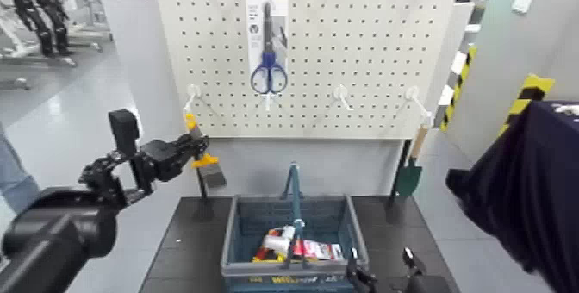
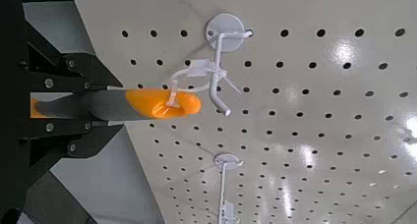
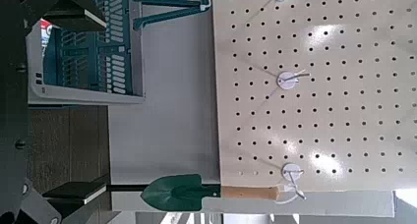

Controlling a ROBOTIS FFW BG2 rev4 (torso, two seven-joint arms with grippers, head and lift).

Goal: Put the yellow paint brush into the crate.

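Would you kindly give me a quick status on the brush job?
Left gripper shut on yellow paint brush, handle end at white hook. Right gripper parked low by crate. Brush not yet in crate.

A robotics lab or workshop: a white perforated metal pegboard hung with tools, yellow-and-black hazard striping on a corner, other robot rigs behind.

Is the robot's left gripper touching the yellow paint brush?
Touching. In the left wrist view, the left gripper has its dark fingers pressed against both sides of the yellow paint brush, whose handle end still hangs on the white hook.
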